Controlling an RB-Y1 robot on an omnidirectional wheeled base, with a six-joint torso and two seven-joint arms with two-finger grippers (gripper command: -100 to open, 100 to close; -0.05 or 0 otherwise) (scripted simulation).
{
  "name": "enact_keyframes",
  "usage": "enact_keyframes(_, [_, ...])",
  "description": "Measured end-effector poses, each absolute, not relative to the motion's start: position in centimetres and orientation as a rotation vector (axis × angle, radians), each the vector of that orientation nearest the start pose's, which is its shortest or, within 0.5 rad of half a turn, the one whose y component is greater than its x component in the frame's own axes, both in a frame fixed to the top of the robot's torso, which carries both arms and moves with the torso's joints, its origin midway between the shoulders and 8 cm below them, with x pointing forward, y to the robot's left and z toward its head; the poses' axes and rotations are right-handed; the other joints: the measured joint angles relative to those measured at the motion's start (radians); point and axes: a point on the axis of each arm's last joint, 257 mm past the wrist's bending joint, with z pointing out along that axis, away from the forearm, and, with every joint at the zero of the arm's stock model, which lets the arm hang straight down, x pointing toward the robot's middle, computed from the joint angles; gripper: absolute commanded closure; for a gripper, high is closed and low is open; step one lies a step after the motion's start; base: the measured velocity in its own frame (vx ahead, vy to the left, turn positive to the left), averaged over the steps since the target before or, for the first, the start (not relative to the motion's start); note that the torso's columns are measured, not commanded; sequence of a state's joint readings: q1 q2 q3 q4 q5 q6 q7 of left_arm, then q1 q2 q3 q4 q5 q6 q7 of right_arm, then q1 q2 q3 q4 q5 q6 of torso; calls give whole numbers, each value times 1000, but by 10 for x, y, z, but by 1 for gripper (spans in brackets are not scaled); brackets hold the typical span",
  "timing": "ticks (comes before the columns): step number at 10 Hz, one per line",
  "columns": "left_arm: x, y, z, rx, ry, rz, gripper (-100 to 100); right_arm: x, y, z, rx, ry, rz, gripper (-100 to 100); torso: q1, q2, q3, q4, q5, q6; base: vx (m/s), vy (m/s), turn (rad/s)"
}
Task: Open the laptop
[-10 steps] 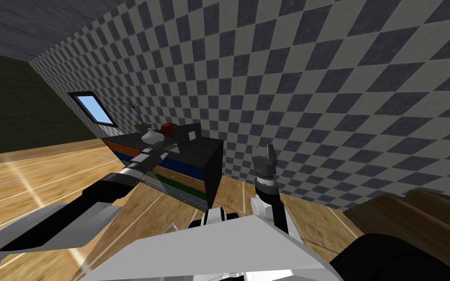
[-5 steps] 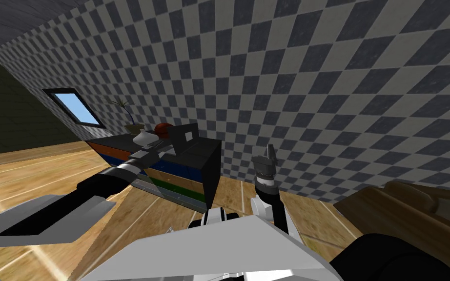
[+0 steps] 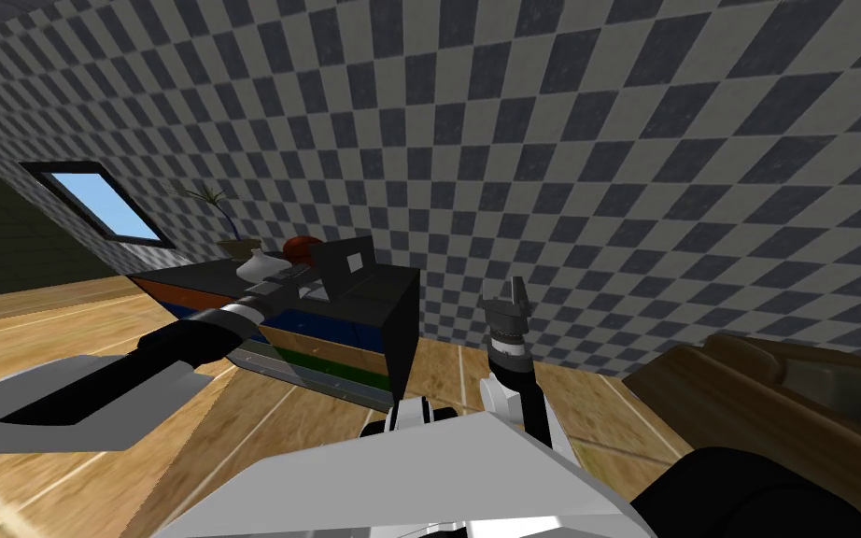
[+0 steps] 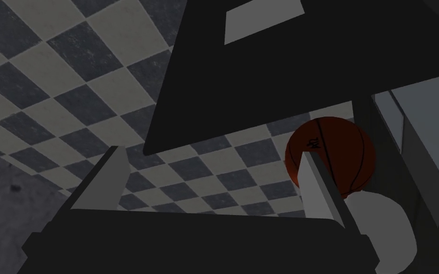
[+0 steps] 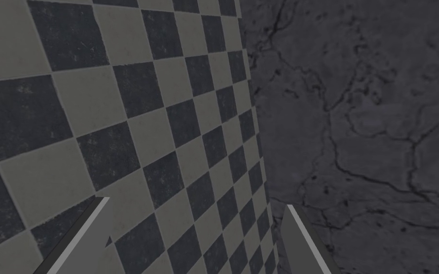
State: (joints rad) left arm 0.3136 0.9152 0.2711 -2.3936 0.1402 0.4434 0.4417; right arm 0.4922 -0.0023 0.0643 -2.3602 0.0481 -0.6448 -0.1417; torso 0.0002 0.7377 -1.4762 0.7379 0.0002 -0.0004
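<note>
The laptop stands on a dark dresser against the checkered wall, its dark lid raised and bearing a light grey patch. My left arm reaches across the dresser top, and the left gripper sits just in front of the lid. In the left wrist view the lid hangs beyond the left gripper, whose fingers are open with nothing between them and apart from the lid. My right gripper is held upright near my chest, and the right wrist view shows that gripper open.
An orange ball, a white vase and a potted plant stand on the dresser behind the laptop. The dresser front has coloured drawers. Brown furniture lies at my right on the wooden floor.
My view has swung, so the window and dresser slid to the left of the picture. The left arm stays stretched to the laptop; the right arm has not moved.
</note>
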Motion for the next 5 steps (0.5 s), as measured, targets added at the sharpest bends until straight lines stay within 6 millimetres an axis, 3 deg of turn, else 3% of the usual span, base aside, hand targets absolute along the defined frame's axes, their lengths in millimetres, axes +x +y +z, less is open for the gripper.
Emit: enact_keyframes(5, [453, 368, 43, -818, 1358, -869, -100, 301, -244, 84, 488, 452, 1524, 0, 0, 0, 0, 0, 0, 0, 17, 15, -89])
